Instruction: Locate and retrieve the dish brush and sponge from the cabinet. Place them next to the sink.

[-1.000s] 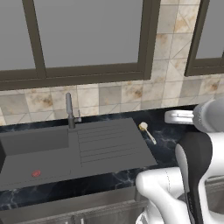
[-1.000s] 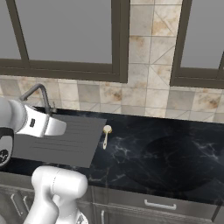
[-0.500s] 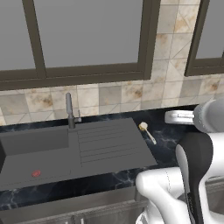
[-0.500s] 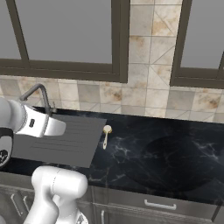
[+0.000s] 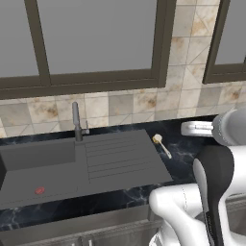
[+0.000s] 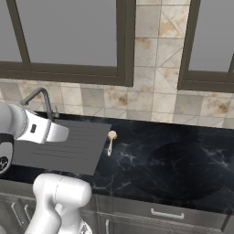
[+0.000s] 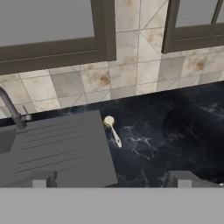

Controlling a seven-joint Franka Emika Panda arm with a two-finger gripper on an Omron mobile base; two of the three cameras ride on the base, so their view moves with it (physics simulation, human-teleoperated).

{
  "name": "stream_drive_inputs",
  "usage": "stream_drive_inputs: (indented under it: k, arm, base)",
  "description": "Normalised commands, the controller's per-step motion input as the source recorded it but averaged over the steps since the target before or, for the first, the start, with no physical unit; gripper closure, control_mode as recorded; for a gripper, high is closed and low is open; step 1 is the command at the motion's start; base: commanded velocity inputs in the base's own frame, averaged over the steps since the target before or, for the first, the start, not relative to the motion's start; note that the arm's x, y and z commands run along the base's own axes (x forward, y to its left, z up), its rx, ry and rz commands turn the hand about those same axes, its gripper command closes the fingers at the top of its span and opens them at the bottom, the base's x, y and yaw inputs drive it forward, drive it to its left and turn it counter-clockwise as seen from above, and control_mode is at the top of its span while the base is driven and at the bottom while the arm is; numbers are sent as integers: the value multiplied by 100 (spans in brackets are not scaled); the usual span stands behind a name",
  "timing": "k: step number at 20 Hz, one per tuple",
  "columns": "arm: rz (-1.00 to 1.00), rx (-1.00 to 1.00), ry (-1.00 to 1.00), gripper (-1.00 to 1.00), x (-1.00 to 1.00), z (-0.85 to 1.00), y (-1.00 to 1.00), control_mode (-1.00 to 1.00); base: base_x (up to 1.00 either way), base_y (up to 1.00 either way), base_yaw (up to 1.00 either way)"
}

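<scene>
Hovering spread and empty, the pincer (image 7: 112, 181) hangs well back from the dish brush (image 7: 113, 130) beside the sink (image 7: 52, 144).

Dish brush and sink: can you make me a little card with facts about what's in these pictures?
dish brush: lying flat on the black counter, just beside the drainboard edge
bristles: yellowish head pointing toward the tiled wall
sink: dark grey, small red spot in the basin
faucet: at the back rim of the sink
gripper: open, holding nothing, above the counter
sponge: cannot tell where
</scene>
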Motion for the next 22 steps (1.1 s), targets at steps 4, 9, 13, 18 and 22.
stream_drive_inputs:
  k: [4,9,13,18,22]
  arm:
    - [0,0,0,-100,0,0,0,100]
    - [0,0,0,-100,0,0,0,100]
    - [0,0,0,-100,0,0,0,100]
    - [0,0,0,-100,0,0,0,100]
    - [0,0,0,-100,0,0,0,100]
  base:
    - [-3,-1,0]
    - [-39,0,0]
    - [-38,0,0]
    - [-25,0,0]
    - [-1,0,0]
